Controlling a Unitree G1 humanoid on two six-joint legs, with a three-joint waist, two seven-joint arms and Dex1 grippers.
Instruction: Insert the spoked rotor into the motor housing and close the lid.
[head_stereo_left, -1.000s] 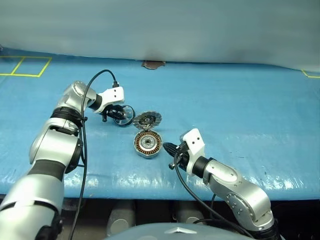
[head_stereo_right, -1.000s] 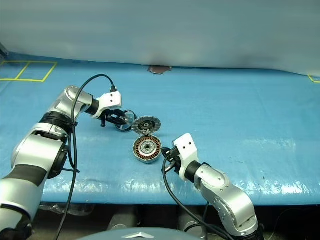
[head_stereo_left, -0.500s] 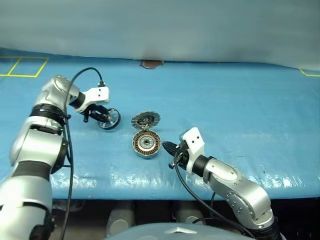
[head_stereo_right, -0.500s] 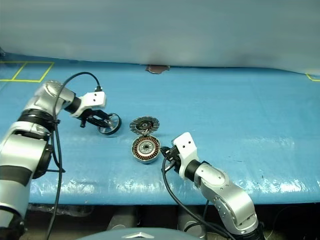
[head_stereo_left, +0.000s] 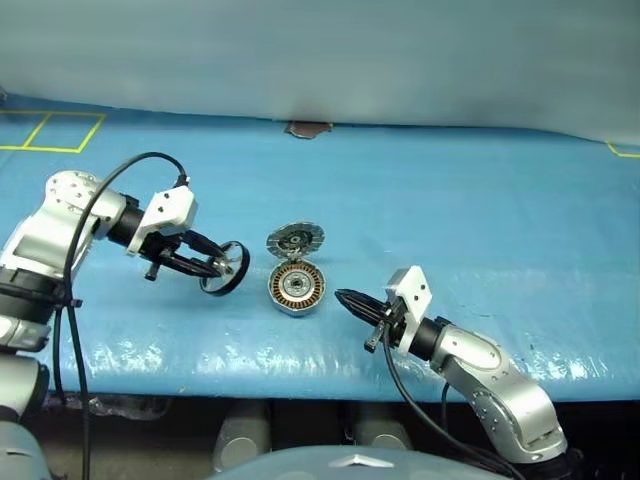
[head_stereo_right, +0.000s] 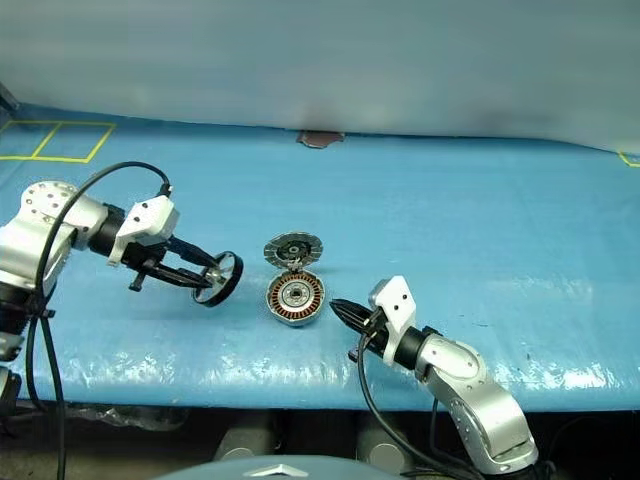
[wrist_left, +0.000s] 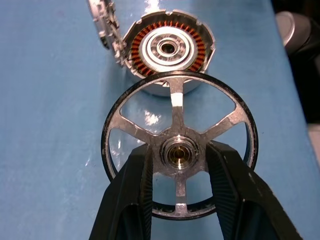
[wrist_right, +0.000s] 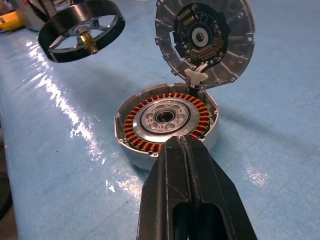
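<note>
The spoked rotor (wrist_left: 176, 100), a dark rim with silver spokes, hangs just above the blue table, to the left of the motor housing (head_stereo_left: 296, 288). My left gripper (head_stereo_left: 215, 268) is shut on the rotor's hub, one finger on each side. The housing is a grey cup with copper windings, and it lies open. Its lid (head_stereo_left: 295, 241) stands tilted up at the far edge, segmented face towards me. My right gripper (head_stereo_left: 345, 297) is shut and holds nothing. Its tips point at the housing's right side from a short way off.
The blue sheet on the table (head_stereo_left: 480, 220) runs to a near edge close under both arms. A brown patch (head_stereo_left: 308, 128) lies at the far edge, and yellow tape lines (head_stereo_left: 50, 135) mark the far left corner. A black cable loops over my left arm.
My left arm has drawn back towards the near left, carrying the rotor away from the lid and off the table. My right gripper has shifted slightly to the right, still shut.
</note>
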